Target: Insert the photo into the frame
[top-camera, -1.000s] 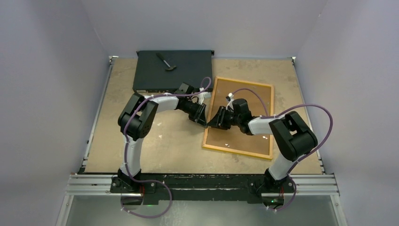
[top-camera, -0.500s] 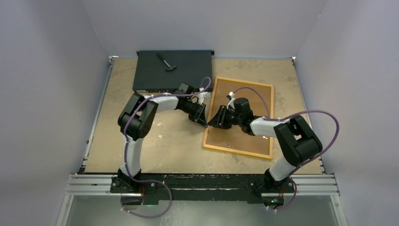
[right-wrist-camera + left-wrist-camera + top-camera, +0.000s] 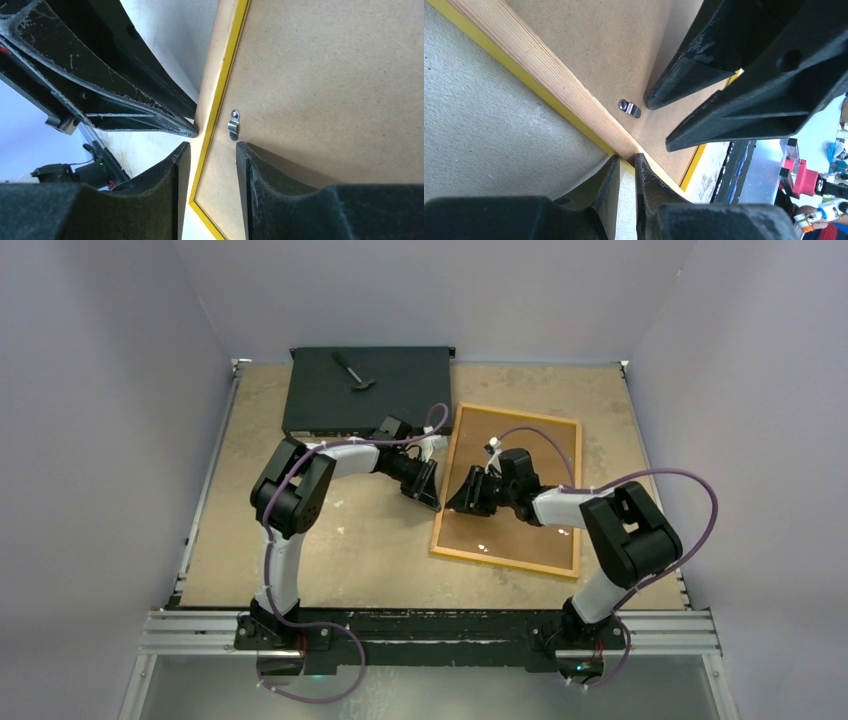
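The frame (image 3: 505, 563) lies face down right of the table's middle, its yellow border round a brown backing board (image 3: 510, 535). The photo is hidden from every view. My left gripper (image 3: 437, 503) is at the frame's left edge, and its jaws (image 3: 627, 159) are shut on the wooden rim (image 3: 549, 65). My right gripper (image 3: 450, 503) faces it from the other side. It stands open (image 3: 212, 147), one finger outside the yellow border (image 3: 227, 65) and one over the board, just short of a small metal clip (image 3: 233, 124).
A flat black box (image 3: 400, 400) sits at the back left of the table with a small hammer-like tool (image 3: 352, 371) on it. Grey walls close in both sides and the back. A purple cable (image 3: 545, 435) arcs over the board.
The right gripper's jaws have opened a little and its arm has shifted slightly at the frame's left edge. The left gripper and the frame have stayed put.
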Action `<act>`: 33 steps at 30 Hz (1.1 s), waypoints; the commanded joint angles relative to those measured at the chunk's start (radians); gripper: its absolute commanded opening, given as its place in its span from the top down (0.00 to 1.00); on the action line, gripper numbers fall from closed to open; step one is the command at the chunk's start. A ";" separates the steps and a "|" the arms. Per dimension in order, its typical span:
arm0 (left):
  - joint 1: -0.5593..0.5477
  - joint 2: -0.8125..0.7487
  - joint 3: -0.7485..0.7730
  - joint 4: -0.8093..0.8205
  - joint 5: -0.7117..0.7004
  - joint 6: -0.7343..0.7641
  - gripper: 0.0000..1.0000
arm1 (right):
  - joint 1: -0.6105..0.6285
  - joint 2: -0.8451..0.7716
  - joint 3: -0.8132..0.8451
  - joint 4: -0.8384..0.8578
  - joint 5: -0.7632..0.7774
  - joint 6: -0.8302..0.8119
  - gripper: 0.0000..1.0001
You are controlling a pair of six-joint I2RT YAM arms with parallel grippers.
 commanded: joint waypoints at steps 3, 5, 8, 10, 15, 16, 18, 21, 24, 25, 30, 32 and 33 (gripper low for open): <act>-0.024 0.013 -0.034 -0.023 -0.030 0.039 0.97 | -0.001 0.047 0.008 0.075 0.034 -0.013 0.57; -0.025 0.013 -0.035 -0.022 -0.030 0.038 0.97 | 0.000 0.054 -0.001 0.085 0.036 -0.013 0.57; -0.025 0.013 -0.035 -0.023 -0.030 0.039 0.97 | 0.001 0.062 -0.012 0.105 0.030 -0.007 0.58; -0.024 0.013 -0.035 -0.023 -0.028 0.038 0.98 | 0.001 0.070 -0.021 0.122 0.023 -0.001 0.58; -0.025 0.013 -0.035 -0.023 -0.026 0.037 0.98 | 0.004 0.086 -0.035 0.152 0.007 0.020 0.59; -0.025 0.013 -0.034 -0.023 -0.025 0.037 0.99 | 0.005 0.088 -0.039 0.156 0.004 0.022 0.59; -0.025 0.015 -0.034 -0.025 -0.024 0.037 0.99 | 0.006 0.090 -0.043 0.162 0.003 0.029 0.60; -0.025 0.016 -0.035 -0.025 -0.024 0.038 0.99 | 0.007 0.087 -0.050 0.165 0.009 0.035 0.60; -0.025 0.016 -0.034 -0.028 -0.024 0.039 1.00 | 0.008 0.081 -0.060 0.168 0.017 0.046 0.61; -0.025 0.016 -0.034 -0.028 -0.024 0.039 1.00 | 0.009 0.081 -0.062 0.171 0.017 0.052 0.61; -0.025 0.018 -0.034 -0.028 -0.019 0.038 1.00 | 0.026 0.071 -0.082 0.178 0.022 0.081 0.62; -0.026 0.019 -0.035 -0.028 -0.018 0.037 1.00 | 0.034 0.060 -0.098 0.177 0.031 0.087 0.63; -0.025 0.019 -0.033 -0.028 -0.018 0.037 1.00 | 0.035 0.054 -0.104 0.175 0.037 0.087 0.63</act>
